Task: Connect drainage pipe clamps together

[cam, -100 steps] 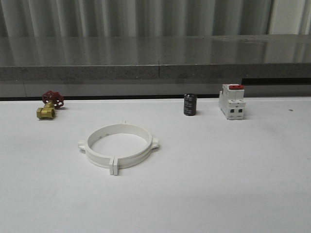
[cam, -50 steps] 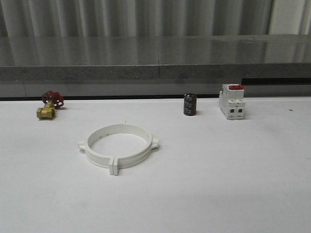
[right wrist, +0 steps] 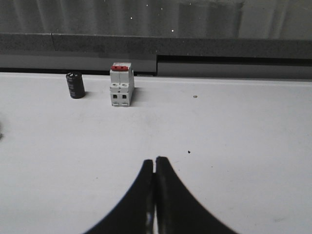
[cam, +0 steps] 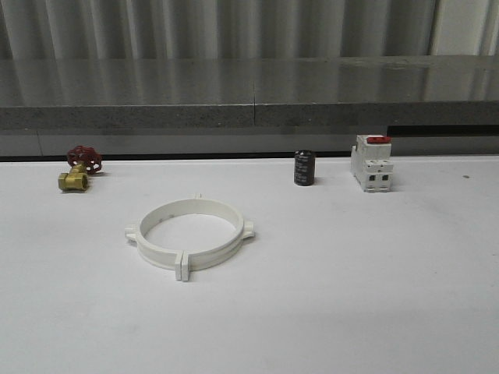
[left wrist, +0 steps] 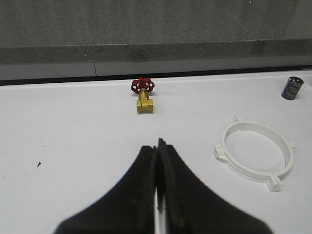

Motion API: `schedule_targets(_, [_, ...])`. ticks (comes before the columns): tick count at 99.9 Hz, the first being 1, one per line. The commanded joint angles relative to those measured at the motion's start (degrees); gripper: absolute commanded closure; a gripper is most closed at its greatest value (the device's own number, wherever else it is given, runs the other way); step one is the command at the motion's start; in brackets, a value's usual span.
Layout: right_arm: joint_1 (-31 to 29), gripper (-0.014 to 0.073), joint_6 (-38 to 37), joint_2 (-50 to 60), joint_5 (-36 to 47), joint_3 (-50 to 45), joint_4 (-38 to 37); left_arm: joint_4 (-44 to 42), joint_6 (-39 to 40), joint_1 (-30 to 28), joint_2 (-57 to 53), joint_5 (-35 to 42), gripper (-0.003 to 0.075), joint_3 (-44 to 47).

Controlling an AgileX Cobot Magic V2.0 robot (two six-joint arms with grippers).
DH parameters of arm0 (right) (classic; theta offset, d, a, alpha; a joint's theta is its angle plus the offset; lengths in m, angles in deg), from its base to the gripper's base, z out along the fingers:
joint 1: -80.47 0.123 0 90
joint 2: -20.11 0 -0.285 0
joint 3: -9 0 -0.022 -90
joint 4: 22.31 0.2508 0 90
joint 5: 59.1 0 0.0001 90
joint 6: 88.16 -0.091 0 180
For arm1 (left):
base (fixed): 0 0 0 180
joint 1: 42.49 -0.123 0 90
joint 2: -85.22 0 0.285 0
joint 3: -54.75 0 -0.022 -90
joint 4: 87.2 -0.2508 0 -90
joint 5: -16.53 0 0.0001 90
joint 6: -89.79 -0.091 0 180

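Your left gripper (left wrist: 157,146) had its black fingers pressed together, holding nothing. The two white plastic half-ring clamps (cam: 189,232), joined as one ring on the white table (cam: 374,265), lay ahead and to the right of those fingertips. Your right gripper (right wrist: 155,163) was likewise closed and empty.
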Motion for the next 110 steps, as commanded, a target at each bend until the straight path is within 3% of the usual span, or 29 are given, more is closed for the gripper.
schedule_targets(1, [-0.5,0.0661,0.6,1.0,7.8,0.6,0.2,1.1,0.0,0.3,0.2,4.2,0.0741,-1.5])
schedule_targets(25, [-3.6,0.0661,0.5,1.0,8.7,0.6,0.2,1.1,0.0,0.3,0.2,4.2,0.0741,-1.5])
schedule_targets(110, [-3.7,0.0661,0.5,1.0,8.6,0.6,0.2,1.1,0.0,0.3,0.2,4.2,0.0741,-1.5])
